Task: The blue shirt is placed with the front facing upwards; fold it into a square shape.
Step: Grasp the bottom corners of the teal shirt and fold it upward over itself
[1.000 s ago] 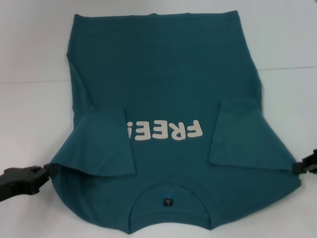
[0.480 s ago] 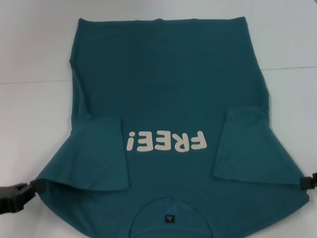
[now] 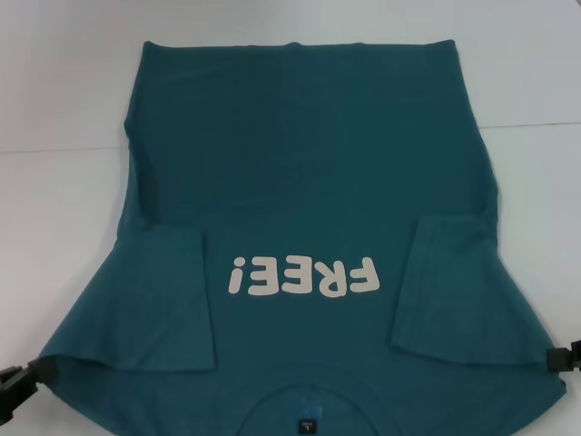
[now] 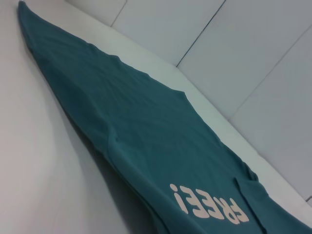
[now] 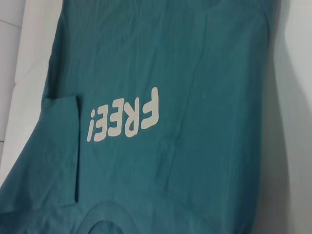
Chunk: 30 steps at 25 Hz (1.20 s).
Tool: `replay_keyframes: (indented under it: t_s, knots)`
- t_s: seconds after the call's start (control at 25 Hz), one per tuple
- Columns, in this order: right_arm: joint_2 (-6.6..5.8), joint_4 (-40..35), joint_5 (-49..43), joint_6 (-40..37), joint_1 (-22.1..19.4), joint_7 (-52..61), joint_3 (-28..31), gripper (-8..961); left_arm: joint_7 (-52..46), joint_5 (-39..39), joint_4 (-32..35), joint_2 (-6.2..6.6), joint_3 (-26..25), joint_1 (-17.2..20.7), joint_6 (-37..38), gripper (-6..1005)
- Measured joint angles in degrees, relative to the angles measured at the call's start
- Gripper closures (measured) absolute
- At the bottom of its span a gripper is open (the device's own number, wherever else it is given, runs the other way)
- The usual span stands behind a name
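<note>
I am gripping the blue shirt (image 3: 300, 191) at its shoulder corners: my left end effector (image 3: 27, 375) and right end effector (image 3: 558, 359) are both closed on the fabric. It is lying between them on the tabletop (image 3: 64, 100), soft, light and probably sagging if lifted.

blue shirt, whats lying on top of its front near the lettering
Both short sleeves are folded inward onto the blue shirt: one on the robot's left, one on its right, flanking the FREE! lettering. The white table beneath the shirt shows around it.
</note>
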Motion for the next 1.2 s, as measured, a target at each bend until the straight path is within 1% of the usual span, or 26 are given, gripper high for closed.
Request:
replay_keyframes:
  t_s: [0.04, 0.16, 0.36, 0.72, 1.2]
  knots:
    - [0.04, 0.0, 0.1, -0.1, -0.2, -0.1, 0.0, 933, 0.0, 0.0, 0.8, -0.39, -0.4, 0.5, 0.8, 998]
    - [0.0, -0.1, 0.4, -0.6, -0.6, -0.5, 0.5, 933, 0.0, 0.0, 1.1, -0.74, -0.8, 0.8, 1.3, 998]
    - [0.08, -0.1, 0.5, -2.1, -1.0, -1.1, 1.3, 933, 0.1, 0.0, 1.0, -0.84, -0.9, 1.0, 2.0, 998]
    - [0.21, -0.2, 0.5, -2.9, -3.4, -1.7, 1.5, 934, -0.1, 0.1, 1.2, -0.9, -2.5, 2.4, 4.0, 999]
    - [-0.17, -0.2, 0.5, -2.5, -4.4, -1.8, 3.8, 933, -0.2, 0.4, 1.2, -0.98, -4.6, 3.7, 4.1, 999]
